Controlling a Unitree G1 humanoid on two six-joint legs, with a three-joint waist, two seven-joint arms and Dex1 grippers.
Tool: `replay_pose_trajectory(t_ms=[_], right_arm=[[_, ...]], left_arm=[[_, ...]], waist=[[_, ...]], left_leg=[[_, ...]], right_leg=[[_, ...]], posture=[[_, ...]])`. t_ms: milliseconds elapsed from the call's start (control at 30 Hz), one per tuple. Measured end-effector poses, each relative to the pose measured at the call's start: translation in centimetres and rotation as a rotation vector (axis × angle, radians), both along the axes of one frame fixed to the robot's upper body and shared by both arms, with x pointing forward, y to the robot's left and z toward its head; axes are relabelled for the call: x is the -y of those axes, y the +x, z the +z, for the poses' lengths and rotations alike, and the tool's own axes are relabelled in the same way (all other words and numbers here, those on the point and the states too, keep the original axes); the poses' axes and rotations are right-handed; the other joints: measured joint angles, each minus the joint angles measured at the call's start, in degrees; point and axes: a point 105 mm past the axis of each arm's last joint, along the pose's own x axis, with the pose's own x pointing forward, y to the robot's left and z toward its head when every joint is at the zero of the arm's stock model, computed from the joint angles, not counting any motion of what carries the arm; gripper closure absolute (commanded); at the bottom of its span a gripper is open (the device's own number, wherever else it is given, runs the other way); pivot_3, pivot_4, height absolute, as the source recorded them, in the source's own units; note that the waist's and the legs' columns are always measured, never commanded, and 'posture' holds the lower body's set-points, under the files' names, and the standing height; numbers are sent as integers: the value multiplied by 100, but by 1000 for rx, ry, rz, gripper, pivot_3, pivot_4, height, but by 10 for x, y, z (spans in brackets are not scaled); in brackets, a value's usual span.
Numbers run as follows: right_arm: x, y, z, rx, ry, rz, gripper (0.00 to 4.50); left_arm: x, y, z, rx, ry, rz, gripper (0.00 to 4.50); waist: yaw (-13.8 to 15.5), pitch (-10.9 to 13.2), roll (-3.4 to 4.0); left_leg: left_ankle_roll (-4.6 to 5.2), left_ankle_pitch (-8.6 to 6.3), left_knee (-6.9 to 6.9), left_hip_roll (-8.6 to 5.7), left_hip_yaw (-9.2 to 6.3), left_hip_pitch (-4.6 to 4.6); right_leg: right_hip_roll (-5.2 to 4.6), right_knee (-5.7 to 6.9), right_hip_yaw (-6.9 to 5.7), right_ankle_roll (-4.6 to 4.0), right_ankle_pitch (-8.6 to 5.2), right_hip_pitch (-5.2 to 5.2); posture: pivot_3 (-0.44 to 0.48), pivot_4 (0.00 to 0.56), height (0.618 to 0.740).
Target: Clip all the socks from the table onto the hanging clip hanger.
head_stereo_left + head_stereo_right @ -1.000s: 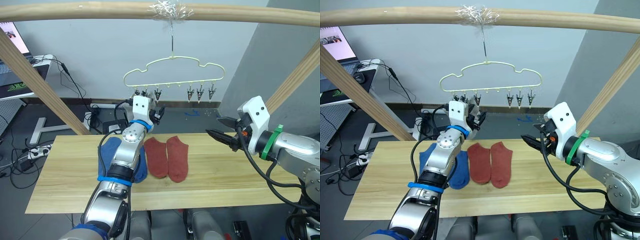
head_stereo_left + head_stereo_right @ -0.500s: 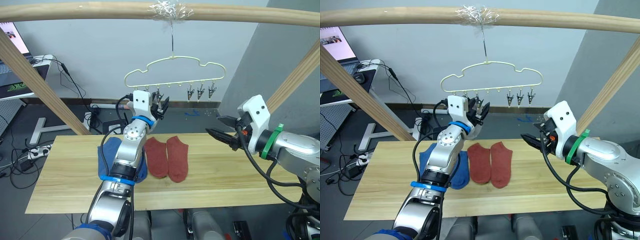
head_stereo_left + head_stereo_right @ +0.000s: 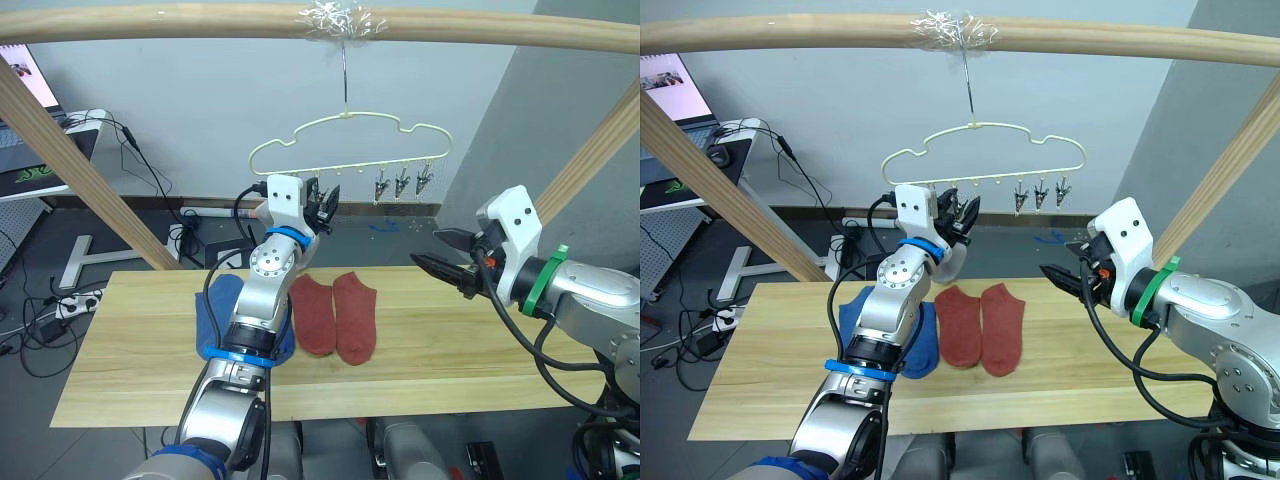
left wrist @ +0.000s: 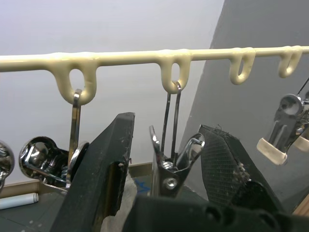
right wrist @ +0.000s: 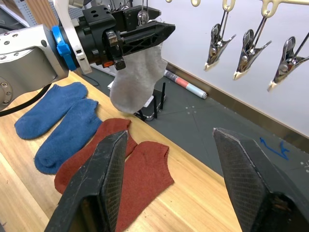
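The left gripper [image 3: 320, 203] had risen since a second before — from below the row of clips up to the clip hanger [image 3: 349, 147]. Its fingers [image 4: 104, 169] stood open on either side of one metal clip [image 4: 170, 166] without touching it. A light grey sock [image 5: 137, 77] hung just beneath that gripper, though what held it could not be made out. The right gripper [image 3: 440, 253] had barely shifted; it hovered over the right part of the table [image 3: 450, 350], fingers spread wide with nothing between them. Two blue socks [image 5: 63, 123] and two rust-red socks [image 3: 335, 315] lay flat on the table — unmoved, side by side near the left arm.
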Motion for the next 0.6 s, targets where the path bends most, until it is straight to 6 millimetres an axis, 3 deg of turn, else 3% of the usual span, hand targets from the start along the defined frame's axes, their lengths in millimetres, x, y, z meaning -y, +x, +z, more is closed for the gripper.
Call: replay_pose_trajectory(t_ms=[467,600], right_arm=[[0,-1,-3,-15,2,-6,1556],[0,-1,-3,-15,4,-6,1556]], left_arm=[[2,2,5,-7,-21,7,2122],[2,3,3,-22,-28,7,2946]], waist=[[-1,0,0],[-1,0,0]], left_leg=[[0,0,0,0,0,0],[0,0,0,0,0,0]], right_leg=[[0,-1,0,1,0,0],[0,-1,0,1,-1,0]], posture=[[-93,214,740],[-93,214,740]])
